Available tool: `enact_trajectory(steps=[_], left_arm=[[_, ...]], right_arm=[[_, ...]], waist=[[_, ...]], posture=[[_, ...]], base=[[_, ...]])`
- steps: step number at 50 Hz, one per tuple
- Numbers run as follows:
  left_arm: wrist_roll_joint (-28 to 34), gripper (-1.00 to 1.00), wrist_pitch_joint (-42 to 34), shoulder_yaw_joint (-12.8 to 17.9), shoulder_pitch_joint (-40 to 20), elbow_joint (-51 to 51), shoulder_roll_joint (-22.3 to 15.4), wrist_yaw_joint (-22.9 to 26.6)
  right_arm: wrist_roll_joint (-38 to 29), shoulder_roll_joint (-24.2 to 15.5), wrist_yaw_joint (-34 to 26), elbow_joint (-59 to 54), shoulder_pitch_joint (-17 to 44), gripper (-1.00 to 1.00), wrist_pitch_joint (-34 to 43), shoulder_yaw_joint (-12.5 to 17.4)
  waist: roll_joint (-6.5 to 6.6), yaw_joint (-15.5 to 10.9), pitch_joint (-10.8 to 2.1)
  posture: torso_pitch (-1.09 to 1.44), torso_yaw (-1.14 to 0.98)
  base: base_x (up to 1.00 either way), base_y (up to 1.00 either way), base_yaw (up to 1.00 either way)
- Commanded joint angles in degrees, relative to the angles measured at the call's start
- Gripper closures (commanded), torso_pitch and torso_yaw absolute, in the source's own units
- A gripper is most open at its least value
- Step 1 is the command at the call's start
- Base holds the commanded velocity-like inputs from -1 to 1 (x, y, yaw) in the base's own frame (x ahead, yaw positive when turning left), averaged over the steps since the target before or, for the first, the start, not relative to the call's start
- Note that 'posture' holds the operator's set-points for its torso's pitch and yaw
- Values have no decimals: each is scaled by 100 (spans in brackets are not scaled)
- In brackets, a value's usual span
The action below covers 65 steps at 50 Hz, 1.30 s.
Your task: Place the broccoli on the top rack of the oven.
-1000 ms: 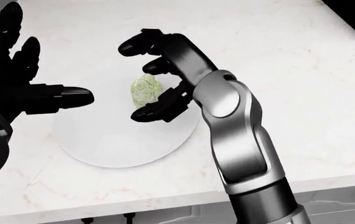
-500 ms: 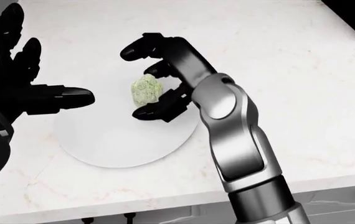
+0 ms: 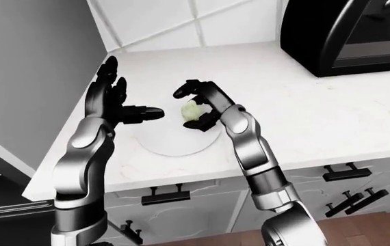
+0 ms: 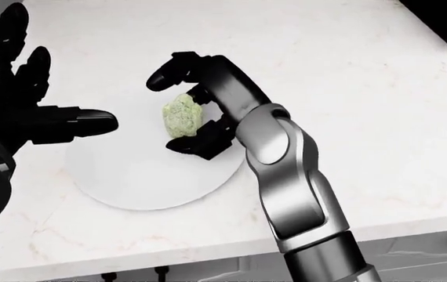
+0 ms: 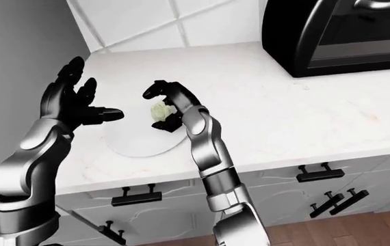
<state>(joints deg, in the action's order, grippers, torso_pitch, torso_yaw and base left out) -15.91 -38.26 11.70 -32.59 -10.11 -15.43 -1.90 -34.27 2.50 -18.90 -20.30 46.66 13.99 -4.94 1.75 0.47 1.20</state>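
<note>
A white marble counter (image 4: 380, 117) fills the head view; near its middle lies a round white plate (image 4: 137, 176), and nothing else stands on the counter close to it. At the upper right of the eye views sits a black countertop oven (image 3: 349, 33) with a dark glass door, well apart from the plate; the stretch of counter between plate and oven is bare stone. The broccoli (image 4: 181, 116), a small pale green floret, is on the upper right part of the plate. The right hand (image 4: 188, 111) curls around the broccoli from the right, one finger arched over the top of it and the lower fingers (image 4: 200, 141) still open near its underside, so the hand is not yet gripping the floret. The left hand (image 4: 27, 100) hangs above the plate's left edge with fingers spread wide and the thumb pointing toward the broccoli, holding nothing; a clear gap separates it from the floret. Behind the counter is a white tiled wall (image 3: 181, 20) with diagonal joints, meeting a plain grey wall (image 3: 31, 61) at the left; below the counter edge are white drawers with black handles (image 3: 162, 196), and a wooden floor (image 3: 380, 230) shows at lower right.
</note>
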Motion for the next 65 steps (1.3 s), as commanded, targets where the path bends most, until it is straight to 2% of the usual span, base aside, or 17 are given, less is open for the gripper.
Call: enact_trajectory(steps=[1,13,18,24,27,30,32,34,35,50,60,65], left_arm=[[-5,-100,185,60,-171,-184,-69,7],[-3,-100,181,40,-191,-178,-58,-14],[-9,-100,176,47,-186,-188,-60,-6],[0,-100,194,34,-193,-157,-54,-1],[-5,-100,195,43,-186,-161,-57,4],[-4,-100,192,36,-180,-168,-50,2],[-8,-100,171,38,-180,-196,-49,-4],[-6,-100,164,33,-179,-204,-45,-7],[-5,-100,160,30,-181,-210,-43,-8],[3,-100,163,29,-198,-201,-42,-7],[13,-100,187,26,-196,-182,-45,2],[7,-100,130,23,-197,-233,-40,-10]], right_arm=[[-10,3,49,142,184,-2,-114,4],[-53,36,135,67,212,1,-201,-15],[-84,59,188,34,242,15,-240,-17],[-48,47,255,-72,369,20,-268,19],[-41,49,261,-83,437,33,-246,23],[-30,55,231,4,521,33,-144,30],[-17,62,212,74,554,47,-79,36],[-9,61,200,131,577,92,-36,34],[-8,67,189,181,586,100,4,31],[116,-35,245,152,1026,100,227,131],[845,-260,367,-142,1632,100,746,409],[1036,-449,418,-267,1837,100,831,415]], waist=[[23,-2,-145],[20,-7,-154],[20,-4,-157],[22,-1,-156],[23,0,-155],[21,0,-151],[21,0,-146],[20,-1,-139],[20,-2,-137],[21,-1,-119],[18,0,-105],[10,-4,-99]], posture=[[0,0],[0,0],[0,0],[0,0],[0,0],[0,0],[0,0],[0,0],[0,0],[0,0],[0,0],[0,0]], base=[[0,0,0],[0,0,0],[0,0,0],[0,0,0],[0,0,0],[0,0,0],[0,0,0],[0,0,0],[0,0,0],[0,0,0],[0,0,0],[0,0,0]])
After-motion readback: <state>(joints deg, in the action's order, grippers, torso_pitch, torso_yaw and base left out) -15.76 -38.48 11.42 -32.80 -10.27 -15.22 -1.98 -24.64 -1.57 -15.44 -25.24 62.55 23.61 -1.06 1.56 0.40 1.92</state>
